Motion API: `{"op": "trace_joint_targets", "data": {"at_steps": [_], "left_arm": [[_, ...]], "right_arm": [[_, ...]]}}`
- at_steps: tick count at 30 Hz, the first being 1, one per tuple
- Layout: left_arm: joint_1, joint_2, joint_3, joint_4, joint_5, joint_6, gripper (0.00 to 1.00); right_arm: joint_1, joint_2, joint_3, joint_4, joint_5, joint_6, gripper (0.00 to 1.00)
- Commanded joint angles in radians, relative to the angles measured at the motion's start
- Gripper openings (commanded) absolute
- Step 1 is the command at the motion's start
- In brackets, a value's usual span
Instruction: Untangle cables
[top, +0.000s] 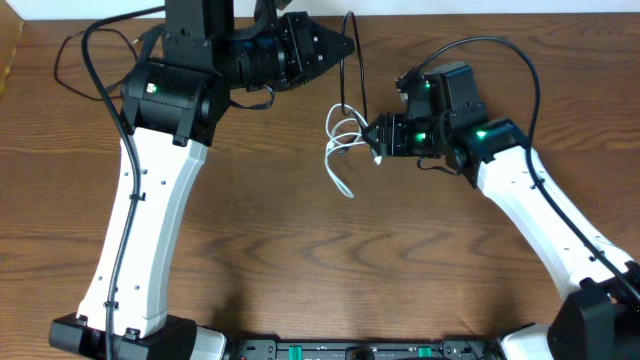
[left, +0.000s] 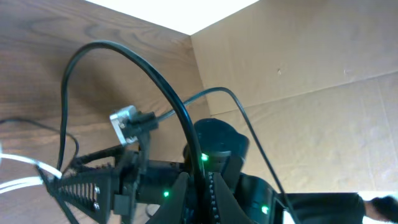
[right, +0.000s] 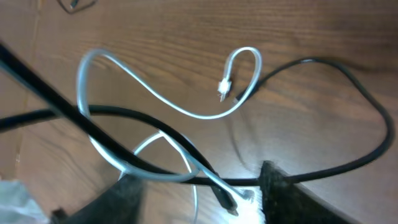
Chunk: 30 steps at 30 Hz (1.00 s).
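**Overhead, left-wrist and right-wrist views.** The tangle lies at the centre rear of a brown table (top: 300, 260) with wavy wood grain, between the two gripper tips.

- **White cord (top: 339, 176):** thin, glossy and round. It curls into small overlapping loops beside the right gripper (top: 377, 137), and one straight tail runs toward the near edge. The right-wrist view shows its small metal plug (right: 222, 87) hanging above the wood inside a hooked bend.
- **Black cord (top: 358, 88):** thin and matte. It stretches from the tip of the left gripper (top: 350, 45) down to the loops. Further black strands cross over the white loops; which cord each belongs to cannot be told.
- **Left gripper:** jaws closed on the black cord. The ribbed fingers (left: 81, 186) taper to a point.
- **Right gripper:** fingers parted, with black and white strands in the gap.

A plain cardboard wall (left: 298, 62) stands at the side of the table.
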<state>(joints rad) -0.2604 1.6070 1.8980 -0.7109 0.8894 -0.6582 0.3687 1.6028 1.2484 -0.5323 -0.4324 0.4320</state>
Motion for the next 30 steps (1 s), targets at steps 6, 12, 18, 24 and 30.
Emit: {"op": "trace_joint_targets", "data": {"at_steps": [6, 12, 18, 24, 30], "left_arm": [[-0.005, -0.016, 0.010, 0.006, 0.019, -0.073, 0.08], [-0.005, -0.016, 0.010, 0.005, 0.019, -0.073, 0.08], [-0.005, -0.016, 0.010, 0.005, 0.019, -0.072, 0.08], [-0.005, -0.016, 0.010, 0.005, 0.019, -0.072, 0.08], [-0.005, -0.016, 0.010, -0.022, -0.043, -0.069, 0.08]], "right_arm": [[0.000, 0.014, 0.005, 0.029, -0.007, 0.008, 0.32], [0.000, 0.014, 0.005, 0.067, 0.000, -0.036, 0.50], [0.000, 0.014, 0.005, 0.088, 0.000, -0.045, 0.20], [0.000, 0.014, 0.005, 0.088, 0.000, -0.045, 0.01], [-0.001, 0.014, 0.005, 0.088, 0.000, -0.043, 0.01]]}}
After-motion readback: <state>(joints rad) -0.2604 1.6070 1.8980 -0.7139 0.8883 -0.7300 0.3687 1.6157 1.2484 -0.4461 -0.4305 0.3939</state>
